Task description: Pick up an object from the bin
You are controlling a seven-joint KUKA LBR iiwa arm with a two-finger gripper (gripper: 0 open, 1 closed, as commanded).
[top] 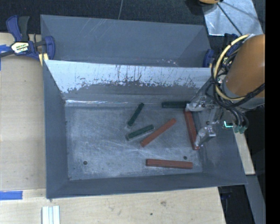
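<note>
My gripper point(200, 122) hangs low at the right end of the bin and stands open, one metal fingertip point(194, 107) towards the back and the other towards the front. A red-brown stick point(191, 129) lies lengthwise on the bin floor right beside the fingers, on their left; I cannot tell whether they touch it. A dark green, nearly black stick point(173, 105) lies along the foot of the back wall, its right end close to the rear fingertip.
Mid-floor lie two dark green sticks point(135, 115) point(140, 132) and a slanted red-brown stick point(157, 132). Another red-brown stick point(169, 163) lies flat near the front wall. The right sloping wall is directly under the arm.
</note>
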